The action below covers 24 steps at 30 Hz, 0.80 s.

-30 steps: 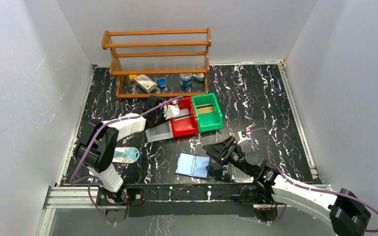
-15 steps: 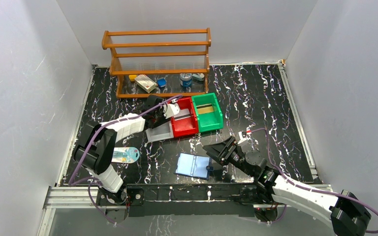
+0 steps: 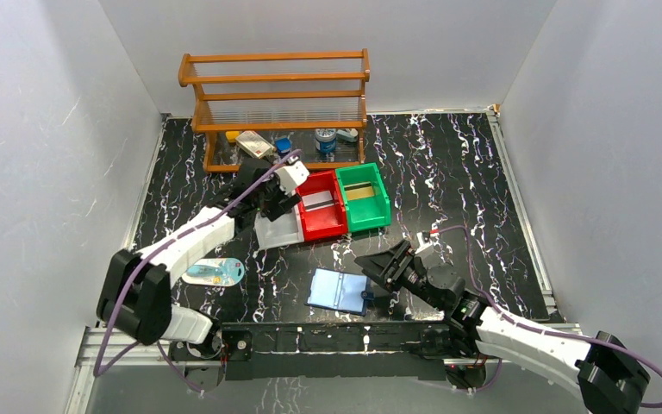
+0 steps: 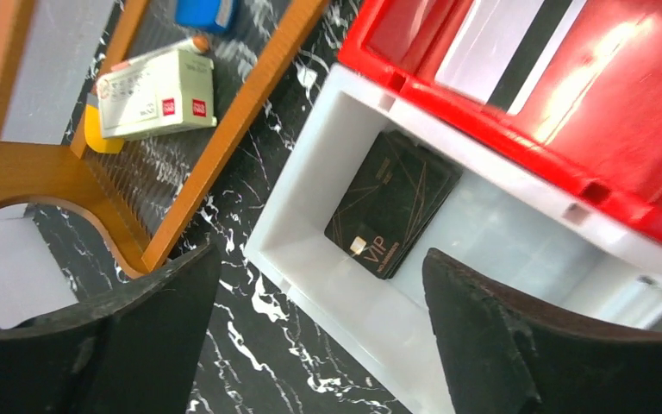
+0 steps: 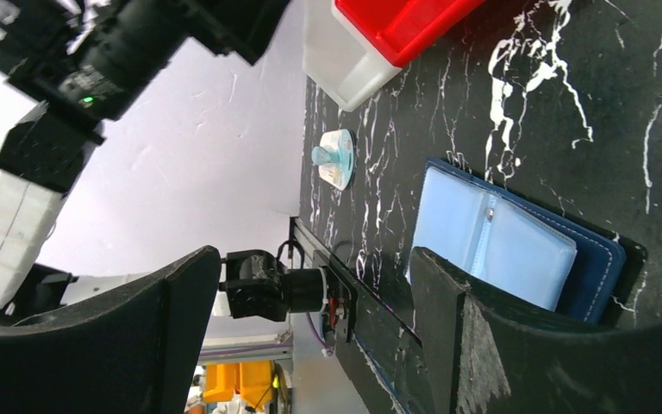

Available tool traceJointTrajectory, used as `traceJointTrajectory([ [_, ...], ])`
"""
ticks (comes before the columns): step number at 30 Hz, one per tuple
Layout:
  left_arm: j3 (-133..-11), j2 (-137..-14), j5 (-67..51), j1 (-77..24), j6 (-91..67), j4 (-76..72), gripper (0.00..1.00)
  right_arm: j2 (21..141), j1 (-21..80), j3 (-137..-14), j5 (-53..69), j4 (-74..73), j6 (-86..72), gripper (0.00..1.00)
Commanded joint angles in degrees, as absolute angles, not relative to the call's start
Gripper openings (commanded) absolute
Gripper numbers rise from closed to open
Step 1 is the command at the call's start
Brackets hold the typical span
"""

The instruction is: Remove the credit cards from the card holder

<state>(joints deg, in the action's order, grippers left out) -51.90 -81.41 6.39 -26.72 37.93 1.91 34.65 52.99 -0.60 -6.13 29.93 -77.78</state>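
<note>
A wooden rack (image 3: 276, 108) stands at the back of the black marbled table (image 3: 457, 172). On its lowest shelf lie a white box with red marks (image 4: 155, 103), a small blue item (image 4: 202, 10) and a tin (image 3: 326, 140). In front of the rack three open bins sit side by side, touching: a white bin (image 4: 310, 164), a red bin (image 3: 332, 226) and a green bin (image 3: 377, 211). A black card marked VIP (image 4: 392, 203) lies flat in the white bin, a white card with a black stripe (image 4: 517, 47) lies in the red one, and a tan card (image 3: 360, 193) lies in the green one. A white oval packet (image 3: 214, 272) lies near the left arm's base, well apart from the bins.

The card holder (image 3: 338, 291) lies opened flat near the front edge of the table, between the two arm bases, with its light blue inner faces up and the navy cover showing along its edge. Nothing lies on top of it.

The left gripper (image 4: 321, 254) hangs above the white bin with its jaws spread wide and nothing between them; the black card lies loose below. The right gripper (image 5: 315, 267) hovers well above the table, just beside the holder's right edge, with its jaws also wide apart and empty. No fingertip touches the holder.
</note>
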Motion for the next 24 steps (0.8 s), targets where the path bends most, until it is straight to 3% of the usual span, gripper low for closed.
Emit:
traceJointTrajectory([
  [1, -50.4, -72.1, -0.8, -26.5, 28.3, 1.7, 0.90, 35.3, 53.1, 0.9, -7.0, 29.6, -76.5, 0.89],
  [6, -46.4, -61.9, -4.5, -26.4, 20.5, -1.2, 0.98, 35.9, 53.0, -0.1, -6.7, 28.1, -76.0, 0.89],
  [14, -41.5, -53.8, 0.0, -26.4, 7.3, -0.2, 0.98, 39.4, 53.1, -3.5, -5.3, 25.9, -75.1, 0.89],
  [24, -44.4, -50.9, -7.9, -26.5, -4.5, 10.2, 0.98, 50.0, 55.2, -15.1, -6.0, 15.0, -70.5, 0.78],
])
